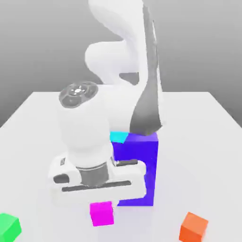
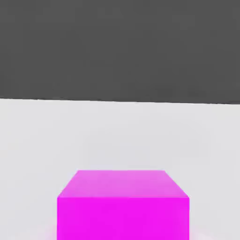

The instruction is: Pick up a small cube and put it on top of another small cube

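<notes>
The small magenta cube [image 1: 102, 213] is held above the white table [image 1: 42, 137] near its front edge. In the hand view the magenta cube [image 2: 123, 206] looks large and close, with its top face and one side showing. My gripper [image 1: 98, 194] holds this cube, its white hand body just over the cube's top. A small cyan cube [image 1: 118, 136] peeks out behind the arm, next to the big blue-violet block [image 1: 138, 170]. A small orange cube [image 1: 193, 226] sits at the exterior view's lower right.
The tall blue-violet block stands just to the exterior view's right of my hand, very near it. A green cube [image 1: 8, 227] lies at the exterior view's lower left corner. The table's far edge [image 2: 120, 101] meets a dark backdrop.
</notes>
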`<state>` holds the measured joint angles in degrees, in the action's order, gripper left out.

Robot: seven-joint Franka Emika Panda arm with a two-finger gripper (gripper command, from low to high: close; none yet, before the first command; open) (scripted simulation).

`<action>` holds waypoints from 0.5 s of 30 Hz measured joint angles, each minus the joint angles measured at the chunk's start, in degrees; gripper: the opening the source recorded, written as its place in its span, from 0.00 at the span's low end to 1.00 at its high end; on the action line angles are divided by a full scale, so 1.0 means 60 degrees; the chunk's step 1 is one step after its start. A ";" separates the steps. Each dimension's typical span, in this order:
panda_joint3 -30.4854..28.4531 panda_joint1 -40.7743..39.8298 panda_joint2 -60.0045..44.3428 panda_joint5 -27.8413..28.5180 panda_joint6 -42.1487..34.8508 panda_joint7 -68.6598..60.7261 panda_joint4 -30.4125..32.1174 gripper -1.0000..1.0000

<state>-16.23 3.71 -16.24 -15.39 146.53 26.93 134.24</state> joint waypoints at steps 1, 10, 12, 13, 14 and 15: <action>-0.0247 -0.0155 -0.0067 0.0088 -0.0053 0.0171 -0.0146 0.00; -0.1105 -0.1741 -0.1709 -0.0682 0.0319 0.0524 -0.1494 1.00; -0.1105 -0.1741 -0.1709 -0.0682 0.0319 0.0524 -0.1494 1.00; -0.1105 -0.1741 -0.1709 -0.0682 0.0319 0.0524 -0.1494 1.00; -0.1105 -0.1741 -0.1709 -0.0682 0.0319 0.0524 -0.1494 1.00; -0.1105 -0.1741 -0.1709 -0.0682 0.0319 0.0524 -0.1494 1.00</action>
